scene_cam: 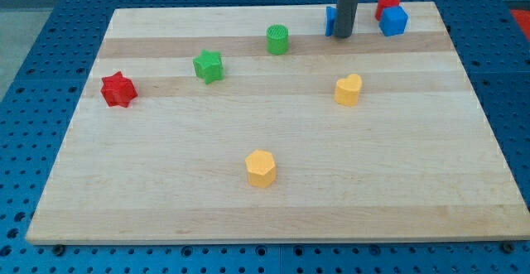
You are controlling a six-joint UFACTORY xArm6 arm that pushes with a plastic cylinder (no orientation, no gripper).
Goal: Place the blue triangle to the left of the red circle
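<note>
My tip [344, 36] stands near the view's top right, right in front of the blue triangle [330, 21], hiding most of it; only its left edge shows. The red circle [387, 5] sits further to the view's right at the board's top edge, with a blue cube [394, 21] touching it just below. The blue triangle lies to the left of the red circle, with a gap between them.
A green circle [278, 39] and a green star [209, 65] lie at the upper middle. A red star [118, 89] is at the left. A yellow heart-like block [349, 89] and a yellow hexagon [261, 168] lie lower. The wooden board [166, 191] rests on a blue pegboard.
</note>
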